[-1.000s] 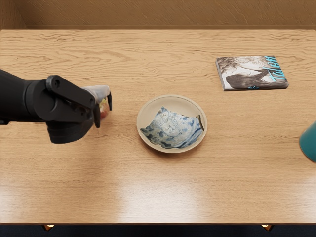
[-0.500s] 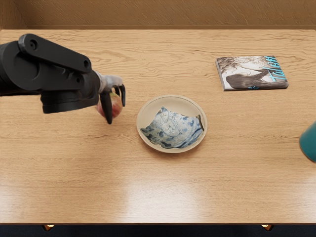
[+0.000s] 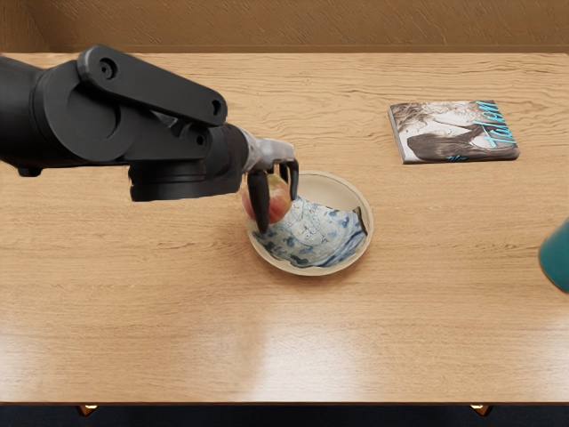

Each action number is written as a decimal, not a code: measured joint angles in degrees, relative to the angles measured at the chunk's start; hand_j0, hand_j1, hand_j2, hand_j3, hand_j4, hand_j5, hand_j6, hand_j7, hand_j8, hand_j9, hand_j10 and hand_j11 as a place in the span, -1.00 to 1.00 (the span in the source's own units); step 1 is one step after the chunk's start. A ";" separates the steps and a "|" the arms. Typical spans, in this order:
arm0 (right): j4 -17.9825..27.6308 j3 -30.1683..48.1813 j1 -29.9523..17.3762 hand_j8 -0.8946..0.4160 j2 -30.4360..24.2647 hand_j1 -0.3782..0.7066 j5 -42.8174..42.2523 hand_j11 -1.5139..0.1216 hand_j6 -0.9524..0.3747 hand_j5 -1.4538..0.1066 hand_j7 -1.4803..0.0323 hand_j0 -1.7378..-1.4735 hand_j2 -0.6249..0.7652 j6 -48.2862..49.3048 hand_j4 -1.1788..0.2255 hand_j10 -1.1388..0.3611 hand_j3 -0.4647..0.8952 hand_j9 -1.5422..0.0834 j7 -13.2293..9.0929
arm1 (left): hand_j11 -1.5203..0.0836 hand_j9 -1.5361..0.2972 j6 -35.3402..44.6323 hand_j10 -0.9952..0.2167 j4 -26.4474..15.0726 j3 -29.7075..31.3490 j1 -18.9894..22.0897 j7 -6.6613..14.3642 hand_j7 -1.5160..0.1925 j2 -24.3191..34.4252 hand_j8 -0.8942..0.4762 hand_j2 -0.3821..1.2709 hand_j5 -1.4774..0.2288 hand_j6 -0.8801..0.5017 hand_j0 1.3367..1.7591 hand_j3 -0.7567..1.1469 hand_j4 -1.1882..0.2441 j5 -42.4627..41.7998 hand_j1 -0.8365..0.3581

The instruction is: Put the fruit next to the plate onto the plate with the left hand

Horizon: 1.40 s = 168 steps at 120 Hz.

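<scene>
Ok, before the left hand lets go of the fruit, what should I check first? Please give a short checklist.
1. Fingers of left hand closed around red-yellow round fruit: ok.
2. Fruit over beige ceramic plate with blue pattern: ok, but only above its left rim.
3. Fruit centred over plate: not ok.
4. Fruit touching plate: cannot tell.
5. Printed magazine away from plate: ok.

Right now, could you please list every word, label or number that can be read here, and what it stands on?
On the book: teal lettering near the cover's right edge, too blurred to read.
On the plate: a blue pattern only, no text.
On the fruit in the left hand: no label visible.
Nothing else bears writing.
</scene>
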 joint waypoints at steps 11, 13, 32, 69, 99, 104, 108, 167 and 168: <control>-0.01 0.00 0.00 0.31 0.00 -0.87 0.00 0.80 0.38 0.81 0.90 -0.40 -0.11 0.00 0.63 0.47 -0.32 0.84 0.00 | -0.64 -0.74 0.07 -0.02 0.47 -1.80 0.48 0.02 -0.75 -1.98 0.18 -0.29 -0.76 0.07 0.46 -0.20 -0.16 0.03 0.14; -0.01 0.00 0.00 0.31 0.00 -0.87 0.00 0.80 0.38 0.81 0.90 -0.40 -0.11 0.00 0.63 0.47 -0.32 0.84 0.00 | -0.64 -0.75 0.06 -0.02 0.62 -2.06 0.57 0.02 -0.75 -2.31 0.18 -0.28 -0.77 0.08 0.46 -0.20 -0.15 0.01 0.13; 0.00 0.00 0.00 0.31 0.00 -0.87 0.00 0.80 0.38 0.81 0.90 -0.40 -0.11 0.00 0.63 0.47 -0.32 0.84 0.00 | -0.66 -0.75 0.18 0.01 2.25 -3.67 1.42 0.08 -0.76 -4.50 0.20 -0.23 -0.78 0.10 0.45 -0.20 -0.14 0.33 0.08; 0.00 0.00 0.00 0.31 0.00 -0.87 0.00 0.80 0.38 0.81 0.90 -0.40 -0.11 0.00 0.63 0.47 -0.32 0.84 0.00 | -0.32 -0.39 1.22 -0.12 5.02 -4.25 2.98 0.15 -0.38 -5.53 -0.05 -0.33 -0.41 -0.12 0.48 -0.20 -0.11 0.65 0.17; -0.01 0.00 0.00 0.31 0.00 -0.87 0.00 0.80 0.38 0.81 0.90 -0.40 -0.11 0.00 0.63 0.47 -0.32 0.84 0.00 | 0.16 0.03 1.37 0.02 6.35 -4.02 3.60 0.27 0.08 -5.53 -0.13 -0.42 0.04 -0.18 0.51 -0.20 0.11 0.75 0.29; 0.00 0.00 0.00 0.31 0.00 -0.87 0.00 0.80 0.38 0.81 0.90 -0.40 -0.11 0.00 0.63 0.47 -0.32 0.84 0.00 | 0.22 0.09 1.35 0.06 6.43 -4.02 3.60 0.27 0.14 -5.53 -0.12 -0.43 0.10 -0.16 0.51 -0.20 0.15 0.77 0.33; -0.01 0.00 0.00 0.31 0.00 -0.87 0.00 0.80 0.38 0.81 0.90 -0.40 -0.11 0.00 0.63 0.47 -0.32 0.84 0.00 | 0.26 0.12 1.31 0.08 6.48 -4.03 3.60 0.28 0.18 -5.53 -0.11 -0.44 0.13 -0.15 0.51 -0.20 0.17 0.79 0.35; -0.01 0.00 0.00 0.31 0.00 -0.87 0.00 0.80 0.38 0.81 0.90 -0.40 -0.11 0.00 0.63 0.47 -0.32 0.84 0.00 | 0.47 0.30 -13.00 0.21 1.60 -16.04 17.21 0.19 0.37 32.27 -0.07 -0.47 0.33 -0.10 0.52 -0.20 0.29 1.29 0.46; -0.01 0.00 0.00 0.31 0.00 -0.87 0.00 0.80 0.38 0.81 0.90 -0.40 -0.11 0.00 0.63 0.47 -0.32 0.84 0.00 | 0.47 0.30 -13.93 0.21 1.56 -16.79 18.05 0.19 0.37 33.50 -0.07 -0.47 0.33 -0.10 0.52 -0.20 0.29 1.31 0.47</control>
